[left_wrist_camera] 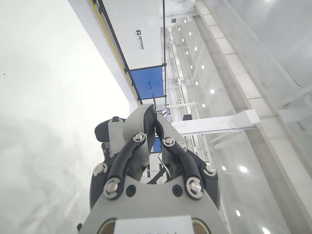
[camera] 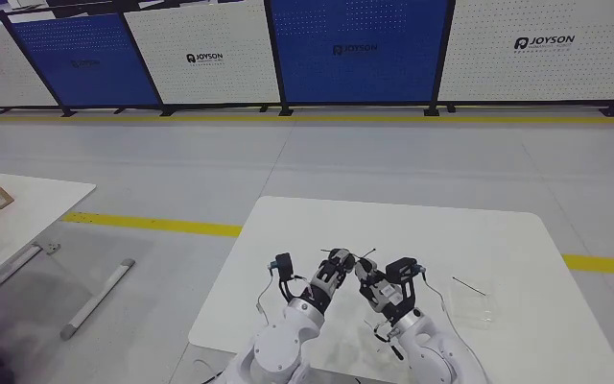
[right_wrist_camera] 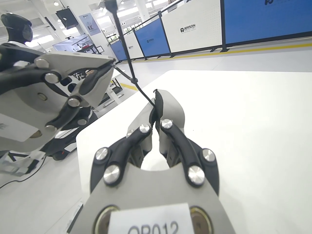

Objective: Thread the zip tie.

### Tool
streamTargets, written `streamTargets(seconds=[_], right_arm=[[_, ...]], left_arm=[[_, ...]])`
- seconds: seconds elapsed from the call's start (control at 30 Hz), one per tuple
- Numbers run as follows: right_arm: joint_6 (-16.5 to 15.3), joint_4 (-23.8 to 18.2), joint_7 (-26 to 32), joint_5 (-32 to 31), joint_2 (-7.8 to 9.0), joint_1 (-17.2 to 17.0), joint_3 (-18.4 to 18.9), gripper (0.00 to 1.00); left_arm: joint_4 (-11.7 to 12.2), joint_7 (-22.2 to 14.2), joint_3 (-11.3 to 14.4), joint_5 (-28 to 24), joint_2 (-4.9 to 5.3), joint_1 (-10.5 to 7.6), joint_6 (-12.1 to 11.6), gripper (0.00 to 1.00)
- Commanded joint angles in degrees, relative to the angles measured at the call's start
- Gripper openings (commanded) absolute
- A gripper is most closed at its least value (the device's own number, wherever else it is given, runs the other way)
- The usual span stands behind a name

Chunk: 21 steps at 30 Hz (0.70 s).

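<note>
Above the white table (camera: 460, 240), both grippers meet on a black zip tie (right_wrist_camera: 126, 49). My right gripper (right_wrist_camera: 154, 104) is shut on one end of the strap. The strap rises from it to a small black block (right_wrist_camera: 134, 81) and on to a blurred black knob (right_wrist_camera: 111, 2). A second thin strand runs from the block to my left gripper (right_wrist_camera: 111, 65), which is shut on it. In the left wrist view, the left gripper (left_wrist_camera: 154, 116) pinches a thin black tip (left_wrist_camera: 153, 99) that pokes out past its pads. From above, the left gripper (camera: 334, 261) and right gripper (camera: 368, 275) sit close together.
A clear plastic bag (camera: 472, 307) lies on the table to the right of the arms, with another thin black tie (camera: 470, 285) at its far edge. A second white table (camera: 38, 202) stands at the left. Blue and white panels (camera: 355, 48) line the back.
</note>
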Motion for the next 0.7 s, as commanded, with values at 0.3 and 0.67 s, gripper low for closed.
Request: streamTargets(seconds=[0.3,0.67], right_arm=[[-0.6,1.2,0.3,0.6,0.02,0.5,-0.4,0.0],[-1.2,2.8,0.3,1.5,-0.14,1.5,-1.2,0.0]], left_arm=[[-2.4,-0.4,-0.8,-1.3,0.16,1.5,-2.1,0.0],[-4.2,-0.8,-1.1,-0.9,0.38,2.86,-3.1,0.0]])
